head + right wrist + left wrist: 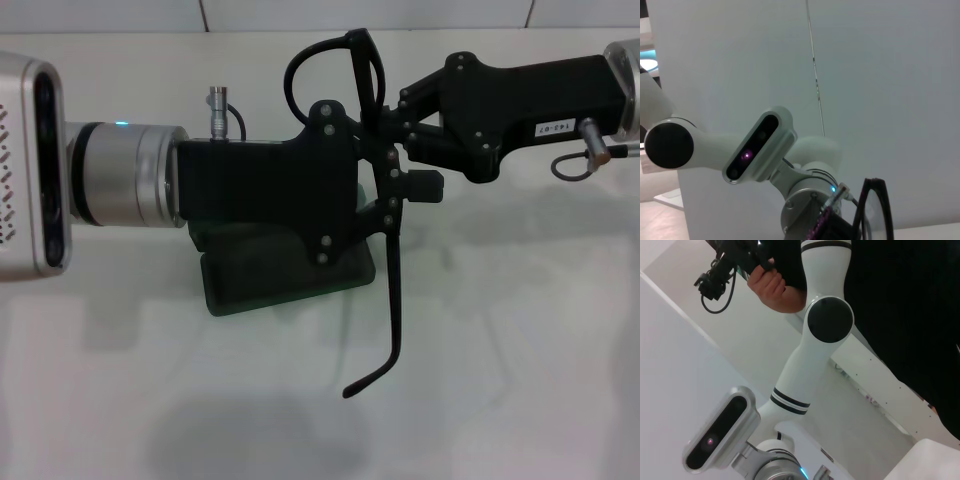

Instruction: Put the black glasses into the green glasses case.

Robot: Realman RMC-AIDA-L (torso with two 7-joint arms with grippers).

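Note:
The black glasses [393, 290] hang in the air over the white table, lens rim up and one long temple arm pointing down toward the front. My left gripper [392, 180] reaches in from the left and is shut on nothing, close to the frame. From the right, my right gripper [398, 135] meets it and is shut on the frame just above. The green glasses case [285, 285] lies on the table under the left gripper, mostly hidden, so its lid state is unclear. The right wrist view shows the glasses [875, 210] beside the left arm's wrist camera [752, 147].
Bare white table [520, 330] spreads in front and to the right of the case. A cable loop [570, 165] hangs off the right wrist. The left wrist view shows the robot's white arm [827, 320] and a person's hand [772, 287].

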